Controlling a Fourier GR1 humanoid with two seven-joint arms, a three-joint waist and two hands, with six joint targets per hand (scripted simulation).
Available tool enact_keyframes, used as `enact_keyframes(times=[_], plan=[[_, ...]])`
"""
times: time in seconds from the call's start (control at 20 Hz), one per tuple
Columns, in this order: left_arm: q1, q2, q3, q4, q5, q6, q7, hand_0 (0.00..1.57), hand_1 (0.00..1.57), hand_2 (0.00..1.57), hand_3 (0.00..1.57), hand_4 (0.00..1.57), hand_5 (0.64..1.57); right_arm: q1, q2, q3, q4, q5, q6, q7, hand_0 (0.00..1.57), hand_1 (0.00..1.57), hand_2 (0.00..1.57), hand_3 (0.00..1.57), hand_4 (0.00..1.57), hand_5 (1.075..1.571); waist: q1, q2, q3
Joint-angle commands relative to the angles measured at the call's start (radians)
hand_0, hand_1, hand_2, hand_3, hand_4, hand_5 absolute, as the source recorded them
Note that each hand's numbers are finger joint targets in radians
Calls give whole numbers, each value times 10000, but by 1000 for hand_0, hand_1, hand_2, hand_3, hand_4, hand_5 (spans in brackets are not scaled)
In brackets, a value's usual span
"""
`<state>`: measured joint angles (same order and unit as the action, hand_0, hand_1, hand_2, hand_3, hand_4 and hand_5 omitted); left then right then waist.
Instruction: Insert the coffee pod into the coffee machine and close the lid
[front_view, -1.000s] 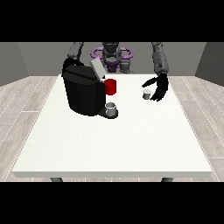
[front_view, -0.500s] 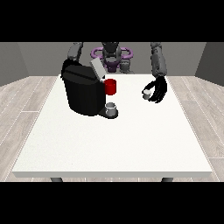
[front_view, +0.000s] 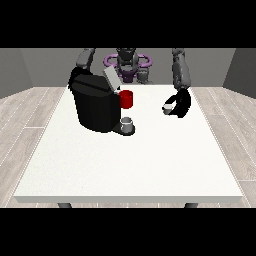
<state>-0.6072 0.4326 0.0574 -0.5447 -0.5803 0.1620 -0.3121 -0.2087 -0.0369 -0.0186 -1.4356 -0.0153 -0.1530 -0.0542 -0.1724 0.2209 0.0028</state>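
A black coffee machine (front_view: 95, 107) stands on the white table (front_view: 130, 160) at the view's left, its grey lid (front_view: 111, 79) tilted up and open. A small grey cup (front_view: 127, 123) sits on its drip base. The small grey coffee pod (front_view: 168, 108) is held at table level by the hand at the view's right (front_view: 181, 105), whose fingers curl round it. The other hand is partly hidden behind the machine.
The machine's red pod holder sits under the raised lid. The table's front half stretches bare toward the camera.
The hand at the view's right has closed round the pod and tilted it. The machine and other arm have not moved.
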Motion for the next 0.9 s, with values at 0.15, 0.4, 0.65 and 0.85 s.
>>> enact_keyframes(times=[0.15, 0.4, 0.65, 0.85], plan=[[-14, 90, 63, 439, -125, -301, -810, 1317, 1317, 1430, 1407, 548, 1571, 464, -156, 81, -386, 9, 157, 416, 0, 0, 0, 0, 430, 1571, -32, -482, -34], [-1264, -319, -366, -590, -177, -1438, -190, 1400, 1400, 1423, 1364, 595, 1571, -304, 56, -537, 1240, -242, -168, 10, 0, 0, 0, 0, 459, 1571, 444, -743, -25], [-1994, 231, -135, -825, -49, -2315, 34, 1243, 1243, 1327, 1315, 535, 1571, -402, -125, -562, 1421, -399, 215, -47, 0, 0, 0, 0, 468, 1571, 311, -972, -27], [-2117, -271, -448, -1325, -273, -2637, 500, 1256, 1256, 1331, 1292, 545, 1571, -306, 18, -503, 2023, -202, 71, -453, 0, 0, 0, 0, 456, 1571, 552, -1303, -25]])
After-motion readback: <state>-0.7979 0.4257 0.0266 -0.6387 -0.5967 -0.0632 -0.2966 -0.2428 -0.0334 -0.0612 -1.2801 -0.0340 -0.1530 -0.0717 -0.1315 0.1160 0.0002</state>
